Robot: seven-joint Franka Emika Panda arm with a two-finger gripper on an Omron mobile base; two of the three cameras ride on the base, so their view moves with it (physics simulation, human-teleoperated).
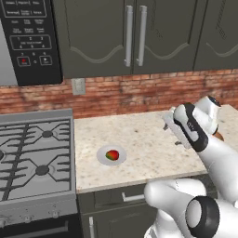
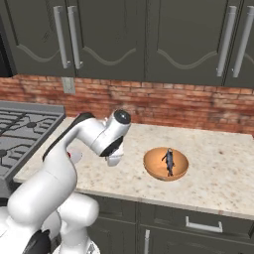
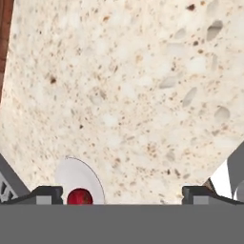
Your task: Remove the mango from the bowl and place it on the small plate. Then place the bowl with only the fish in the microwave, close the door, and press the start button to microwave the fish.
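The red-green mango (image 1: 111, 155) lies on the small plate (image 1: 101, 156) near the counter's front edge, right of the stove. The orange-brown bowl (image 2: 166, 163) stands further right on the counter with the dark fish (image 2: 168, 161) inside it. My gripper (image 1: 171, 132) hangs open and empty above the counter, between plate and bowl. In the hand view the gripper (image 3: 123, 194) has its tips wide apart, and the plate (image 3: 71, 174) and mango (image 3: 79, 196) sit low at the left. The microwave (image 1: 30, 39) shows its black panel at the upper left. Its door is mostly out of view.
A gas stove (image 1: 35, 155) takes up the left side. A brick wall (image 1: 139, 90) with an outlet (image 1: 78, 86) backs the counter (image 1: 139, 139). Dark cabinets with steel handles (image 1: 135, 35) hang above. My arm covers most of the bowl in the left base view.
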